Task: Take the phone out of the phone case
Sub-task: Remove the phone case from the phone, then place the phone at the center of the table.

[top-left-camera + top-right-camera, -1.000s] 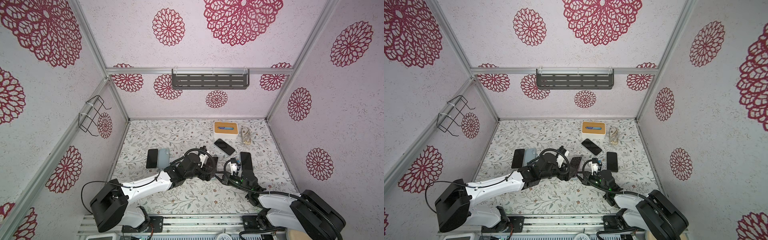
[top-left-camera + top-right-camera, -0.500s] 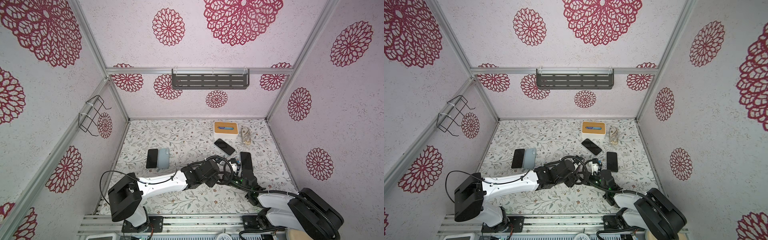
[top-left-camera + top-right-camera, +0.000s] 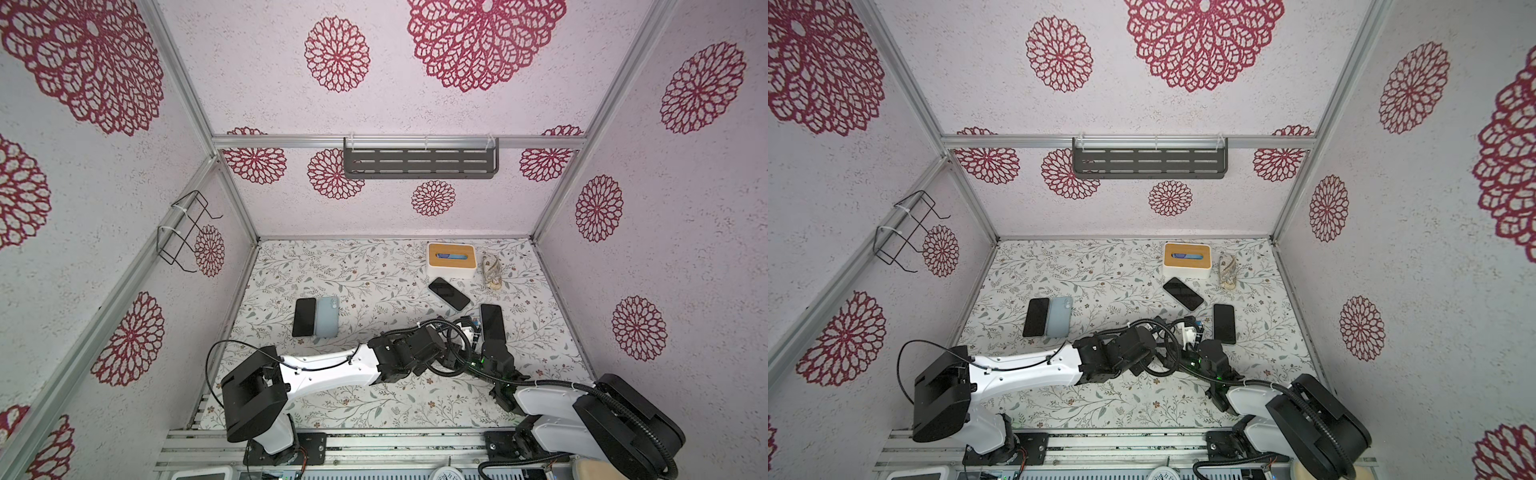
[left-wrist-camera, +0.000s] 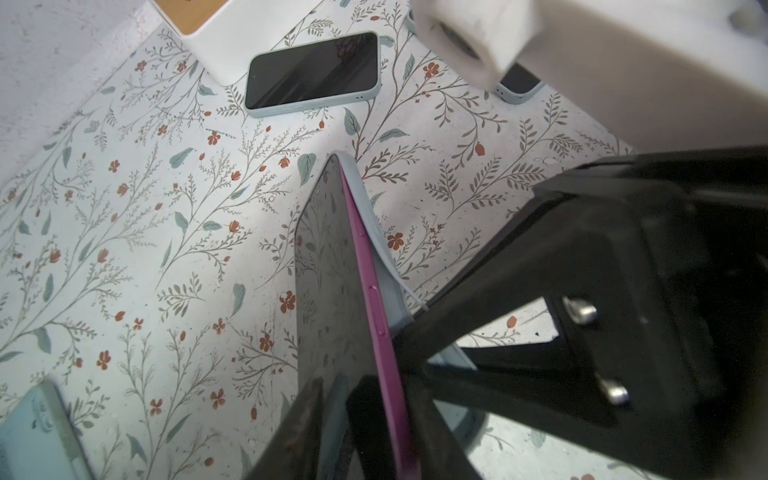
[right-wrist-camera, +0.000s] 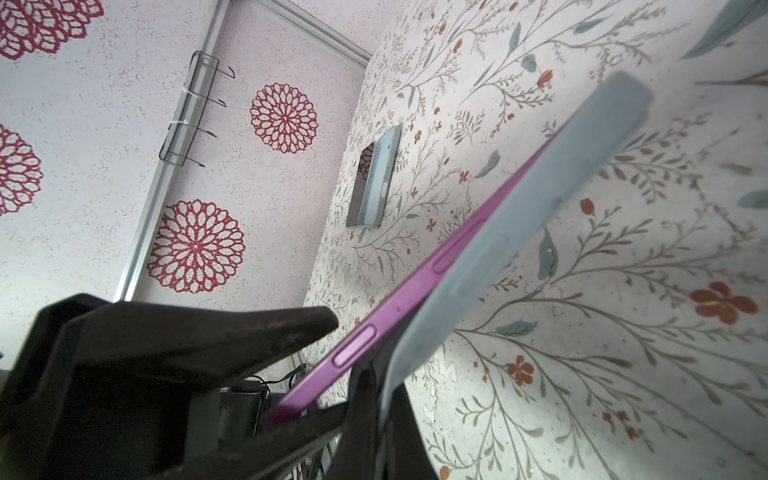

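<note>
Phone case (image 4: 376, 237) pinched tight in right gripper (image 4: 409, 338), left gripper (image 4: 361, 407) straddling phone (image 4: 328, 270), clamped or not unclear

Left arm (image 3: 332, 370) and right arm (image 3: 544, 395) stretch low, wrists close together; right jaws pinched shut.

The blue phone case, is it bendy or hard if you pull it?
Probably bendy: the case curves away from the purple phone, whose edge is straight. It looks thin, so likely light. Its matte skin may grip rather than slip.
</note>
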`<act>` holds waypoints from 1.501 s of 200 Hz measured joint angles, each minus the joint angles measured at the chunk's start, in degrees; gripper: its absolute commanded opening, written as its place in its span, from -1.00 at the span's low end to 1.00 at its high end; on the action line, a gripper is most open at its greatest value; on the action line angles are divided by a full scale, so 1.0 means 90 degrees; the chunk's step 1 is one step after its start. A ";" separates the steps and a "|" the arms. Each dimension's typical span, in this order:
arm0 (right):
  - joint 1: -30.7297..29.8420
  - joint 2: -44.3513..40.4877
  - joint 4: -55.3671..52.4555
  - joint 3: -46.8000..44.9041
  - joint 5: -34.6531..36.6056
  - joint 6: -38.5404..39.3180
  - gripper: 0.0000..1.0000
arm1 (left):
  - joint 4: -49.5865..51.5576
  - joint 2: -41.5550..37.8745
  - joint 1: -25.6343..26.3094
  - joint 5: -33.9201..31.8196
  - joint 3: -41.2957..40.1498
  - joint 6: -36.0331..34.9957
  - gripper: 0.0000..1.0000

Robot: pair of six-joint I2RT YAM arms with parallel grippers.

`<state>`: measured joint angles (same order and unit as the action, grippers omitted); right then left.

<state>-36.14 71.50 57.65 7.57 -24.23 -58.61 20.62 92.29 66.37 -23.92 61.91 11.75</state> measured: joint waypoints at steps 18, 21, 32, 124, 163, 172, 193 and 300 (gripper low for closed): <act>0.0000 0.0017 0.0032 0.0000 -0.0005 -0.0012 -1.00 | -0.0112 -0.0002 0.0005 -0.0022 -0.0068 -0.0063 -0.60; 0.0000 0.0017 0.0027 0.0000 -0.0007 -0.0015 -1.00 | -0.0119 -0.0002 0.0005 -0.0024 -0.0080 -0.0080 -0.63; 0.0000 0.0017 -0.0022 0.0000 -0.0015 -0.0049 -1.00 | -0.0214 -0.0002 0.0005 -0.0053 -0.0143 -0.0138 -0.69; -0.0017 -0.0005 -0.0238 0.0002 -0.0087 -0.0066 -1.00 | -0.0381 -0.0787 0.0007 -0.0605 -0.0760 -0.0107 -0.90; -0.0007 -0.0063 -0.0673 0.0002 0.0301 -0.0044 -1.00 | 0.0117 -0.1503 0.0007 -0.1202 -0.0855 -0.0053 -0.90; 0.0010 -0.0097 -0.0789 0.0002 0.0384 -0.0034 -1.00 | 0.0282 -0.1620 -0.0039 -0.1326 -0.0882 -0.0010 -0.90; 0.0044 -0.0175 -0.1086 0.0056 0.0510 0.0036 -1.00 | 0.0765 -0.1727 -0.0265 -0.1479 -0.0916 0.0058 -0.93; 0.0053 0.0775 -0.0957 0.0780 0.0039 0.0221 -1.00 | 0.1824 -0.0138 -0.1571 -0.2618 -0.0437 -0.0707 -1.00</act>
<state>-35.66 78.48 49.04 14.59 -23.88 -56.62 37.04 91.05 52.23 -47.48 57.98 5.39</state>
